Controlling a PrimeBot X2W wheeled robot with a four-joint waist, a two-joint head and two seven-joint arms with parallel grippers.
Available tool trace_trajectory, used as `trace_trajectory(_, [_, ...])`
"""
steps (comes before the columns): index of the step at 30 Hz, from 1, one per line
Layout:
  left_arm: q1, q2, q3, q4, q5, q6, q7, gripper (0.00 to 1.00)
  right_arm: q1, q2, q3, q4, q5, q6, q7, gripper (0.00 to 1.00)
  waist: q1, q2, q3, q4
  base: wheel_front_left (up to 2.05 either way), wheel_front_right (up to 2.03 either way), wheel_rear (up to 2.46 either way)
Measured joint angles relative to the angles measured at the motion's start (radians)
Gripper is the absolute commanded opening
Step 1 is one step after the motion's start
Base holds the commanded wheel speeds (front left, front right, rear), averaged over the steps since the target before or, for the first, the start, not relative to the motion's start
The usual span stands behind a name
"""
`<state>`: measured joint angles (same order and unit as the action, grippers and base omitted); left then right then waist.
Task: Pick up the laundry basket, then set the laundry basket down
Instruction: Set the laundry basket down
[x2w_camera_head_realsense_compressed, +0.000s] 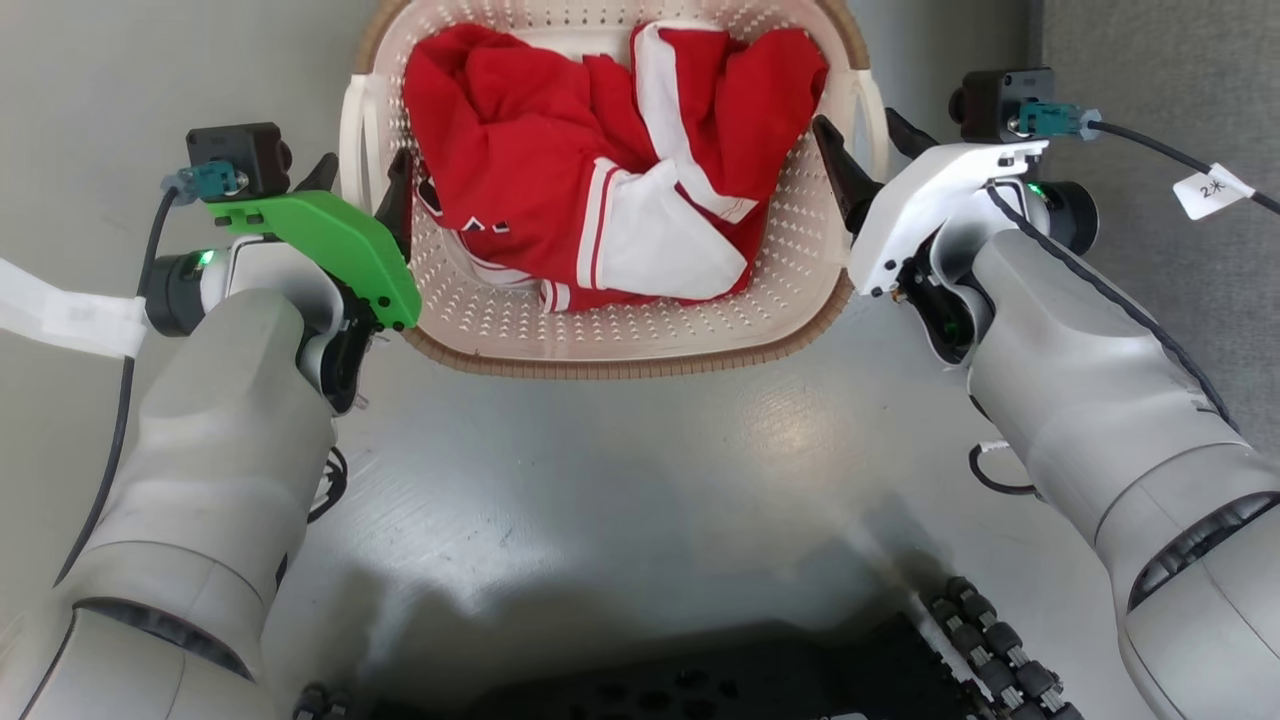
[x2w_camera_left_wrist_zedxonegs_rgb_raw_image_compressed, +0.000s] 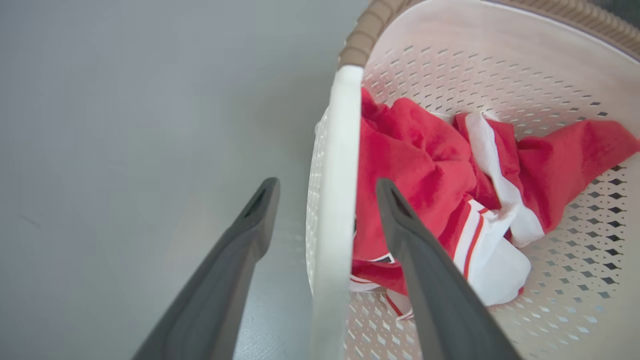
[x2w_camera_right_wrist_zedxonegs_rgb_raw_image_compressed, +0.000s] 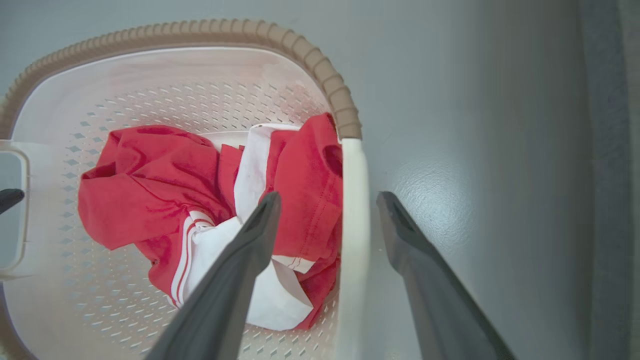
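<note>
While both claws stand spread and grip nothing, each straddles a basket handle: the left claw (x2w_camera_head_realsense_compressed: 362, 190) has one finger outside the wall and one inside, with the left loop handle (x2w_camera_left_wrist_zedxonegs_rgb_raw_image_compressed: 335, 200) between them; the right claw (x2w_camera_head_realsense_compressed: 868, 150) brackets the right loop handle (x2w_camera_right_wrist_zedxonegs_rgb_raw_image_compressed: 354, 210) likewise. Between them the laundry basket (x2w_camera_head_realsense_compressed: 620, 365) stands on the grey floor (x2w_camera_head_realsense_compressed: 620, 480): oval, cream-white, perforated, brown woven-look rim, holding a crumpled red-and-white garment (x2w_camera_head_realsense_compressed: 560, 150).
</note>
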<state>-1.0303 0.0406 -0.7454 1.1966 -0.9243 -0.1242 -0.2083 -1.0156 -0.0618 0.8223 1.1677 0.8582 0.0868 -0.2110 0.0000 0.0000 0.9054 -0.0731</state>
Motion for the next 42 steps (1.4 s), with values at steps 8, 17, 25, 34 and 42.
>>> trace_trajectory(8, [0.029, 0.004, -0.004, 0.004, -0.001, 0.0, -0.013, 1.0, 0.022, 0.0, 0.004, 0.012, 0.01, -0.002, -0.008, 1.0, 0.0, 0.0, -0.059, -0.004, 0.0, 0.0, 0.0])
trace_trajectory(17, [0.095, 0.01, -0.004, -0.036, -0.008, 0.0, -0.032, 1.0, 0.07, 0.0, 0.007, 0.013, 0.015, 0.0, -0.026, 1.0, 0.0, 0.0, -0.159, -0.009, 0.0, 0.0, 0.0])
trace_trajectory(25, [0.132, 0.034, -0.003, -0.108, -0.014, 0.0, -0.043, 1.0, 0.107, 0.0, 0.002, 0.012, 0.014, 0.0, -0.036, 1.0, 0.0, 0.0, -0.258, -0.008, 0.0, 0.0, 0.0])
trace_trajectory(34, [0.185, 0.099, 0.081, -0.247, -0.01, 0.0, -0.043, 1.0, 0.131, -0.011, -0.076, -0.105, 0.011, 0.001, -0.038, 1.0, -0.0001, 0.0, -0.385, 0.0, 0.0, 0.0, 0.0])
trace_trajectory(42, [0.284, 0.143, 0.189, -0.378, 0.032, 0.0, -0.043, 1.0, 0.201, -0.058, -0.161, -0.223, -0.036, -0.019, -0.038, 1.0, -0.0001, 0.0, -0.487, 0.011, 0.0, 0.0, 0.0])
